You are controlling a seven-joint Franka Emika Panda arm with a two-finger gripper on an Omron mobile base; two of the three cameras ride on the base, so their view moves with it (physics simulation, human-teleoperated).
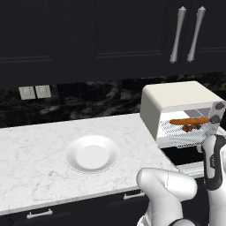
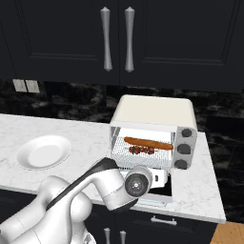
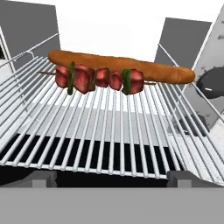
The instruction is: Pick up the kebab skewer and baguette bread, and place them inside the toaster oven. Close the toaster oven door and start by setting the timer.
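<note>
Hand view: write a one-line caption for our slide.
Kebab skewer and baguette bread lie side by side on the toaster oven's wire rack.

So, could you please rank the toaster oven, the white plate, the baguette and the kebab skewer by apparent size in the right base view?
1. toaster oven
2. white plate
3. baguette
4. kebab skewer

The plate sits about as far from the camera as the oven, so nearness hardly skews this.

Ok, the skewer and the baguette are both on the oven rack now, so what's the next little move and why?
Probably back the open pincer out and go down for the toaster oven door, which hangs open below the toaster oven. The kebab skewer and baguette bread already lie on the wire rack, and the pincer holds nothing.
</note>
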